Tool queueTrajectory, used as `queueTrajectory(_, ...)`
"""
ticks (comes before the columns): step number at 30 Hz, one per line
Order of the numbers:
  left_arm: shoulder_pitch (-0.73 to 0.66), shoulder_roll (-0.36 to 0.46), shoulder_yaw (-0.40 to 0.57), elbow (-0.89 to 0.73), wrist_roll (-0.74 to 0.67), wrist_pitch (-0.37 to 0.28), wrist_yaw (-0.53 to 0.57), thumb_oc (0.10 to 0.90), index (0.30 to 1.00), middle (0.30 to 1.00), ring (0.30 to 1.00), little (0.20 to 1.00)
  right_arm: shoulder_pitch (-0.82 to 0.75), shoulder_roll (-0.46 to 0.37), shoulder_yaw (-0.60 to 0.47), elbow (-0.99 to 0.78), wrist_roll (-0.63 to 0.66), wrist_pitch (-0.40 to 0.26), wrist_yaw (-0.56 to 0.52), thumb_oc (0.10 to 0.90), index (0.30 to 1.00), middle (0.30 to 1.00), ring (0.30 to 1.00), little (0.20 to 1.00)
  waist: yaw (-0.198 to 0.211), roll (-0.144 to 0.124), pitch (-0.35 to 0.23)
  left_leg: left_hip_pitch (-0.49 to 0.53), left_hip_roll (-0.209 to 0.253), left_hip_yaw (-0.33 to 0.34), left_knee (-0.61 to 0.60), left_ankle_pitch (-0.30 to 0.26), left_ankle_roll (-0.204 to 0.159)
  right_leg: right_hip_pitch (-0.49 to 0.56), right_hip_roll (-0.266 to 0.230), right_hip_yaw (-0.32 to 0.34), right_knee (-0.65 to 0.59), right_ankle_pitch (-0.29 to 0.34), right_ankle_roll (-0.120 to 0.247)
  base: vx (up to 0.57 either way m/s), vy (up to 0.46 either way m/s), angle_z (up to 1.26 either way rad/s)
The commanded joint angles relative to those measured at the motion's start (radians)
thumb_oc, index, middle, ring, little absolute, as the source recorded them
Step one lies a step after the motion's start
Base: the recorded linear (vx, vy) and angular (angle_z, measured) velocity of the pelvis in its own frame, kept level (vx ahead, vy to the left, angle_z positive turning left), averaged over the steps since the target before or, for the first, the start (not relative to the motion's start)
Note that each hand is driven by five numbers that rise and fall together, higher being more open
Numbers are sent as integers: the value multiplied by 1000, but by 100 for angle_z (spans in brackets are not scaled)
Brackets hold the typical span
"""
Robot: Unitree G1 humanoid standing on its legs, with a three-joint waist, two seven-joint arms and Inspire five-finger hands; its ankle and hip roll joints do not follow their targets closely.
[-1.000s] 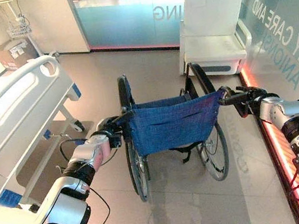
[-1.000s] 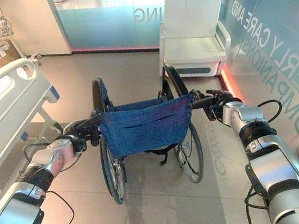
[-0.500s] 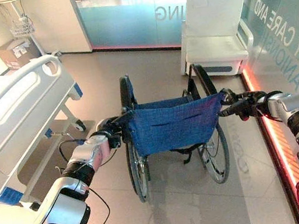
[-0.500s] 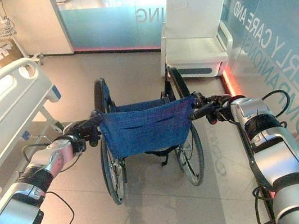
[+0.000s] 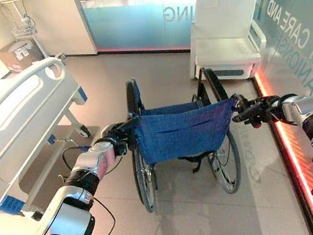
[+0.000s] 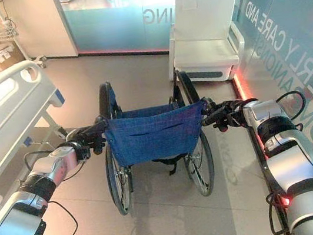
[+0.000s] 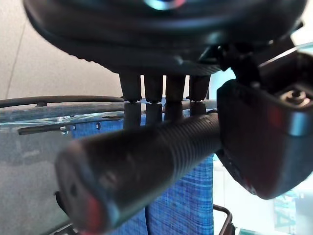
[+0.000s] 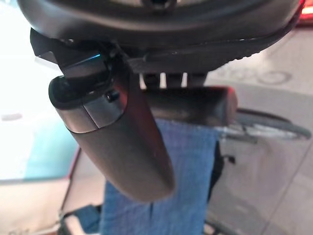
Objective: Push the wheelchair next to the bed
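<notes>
Nearest, the left hand (image 5: 107,150) is wrapped round the wheelchair's left push handle (image 7: 142,161), fingers curled behind the ribbed grip and thumb in front. Level with it, the right hand (image 5: 266,111) is closing round the right push handle (image 8: 195,105), its fingers still spread. Between the two hands stretches the blue backrest (image 5: 183,130) of the wheelchair (image 6: 155,147), which stands on the tiled floor (image 5: 185,220) just ahead of both hands, its big wheels below them. Left of the left hand is the hospital bed (image 5: 12,125), near the wheelchair but apart from it. Beyond the right hand sits a white armchair (image 6: 205,32). Farther past the bed, a cardboard box (image 5: 15,55) sits by the wall; what it holds is hidden.
</notes>
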Motion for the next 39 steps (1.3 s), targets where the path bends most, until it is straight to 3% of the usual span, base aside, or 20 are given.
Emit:
queueTrajectory(1,-120,-38,108,-31,-57,-132,-20,400,300,300,300,300,-21,148,28,-190,246,-176,77,400,300,300,300,300,68,19,-99,4,-68,60,3,-67,-20,16,0,1,11,-21,2,0,0,0)
queueTrajectory(11,-86,-22,126,-50,-40,-105,-31,400,300,300,300,300,33,132,6,-292,290,-216,98,400,300,300,300,300,61,23,-96,4,-69,62,3,-67,-21,16,-1,-2,8,-20,5,0,1,0)
queueTrajectory(21,-79,-5,109,-60,-47,-14,-181,400,300,300,300,300,36,122,26,-315,274,-203,118,400,300,300,300,300,60,23,-98,5,-64,71,3,-64,-26,17,-1,-9,4,-17,8,0,0,0)
queueTrajectory(25,-83,-6,76,-78,-63,62,-262,458,387,387,387,387,41,118,43,-322,277,-200,109,400,300,300,300,300,59,26,-96,7,-62,73,3,-63,-27,20,0,-10,2,-15,10,0,0,0)
queueTrajectory(28,-100,-5,44,-84,-82,101,-277,400,300,300,300,300,35,123,57,-309,278,-201,107,400,300,300,300,300,58,28,-97,10,-61,76,3,-61,-27,22,1,-10,2,-13,11,0,0,0)
queueTrajectory(33,-114,-14,33,-74,-104,123,-272,400,300,300,300,300,19,140,71,-295,281,-200,108,400,300,300,300,300,54,29,-98,12,-59,78,3,-60,-29,24,4,-6,2,-13,11,0,0,0)
queueTrajectory(39,-100,-43,47,-69,-190,102,-212,400,300,300,300,300,24,167,73,-295,284,-204,96,400,300,300,300,300,51,30,-99,17,-56,79,3,-62,-31,27,4,-4,2,-14,11,0,0,0)
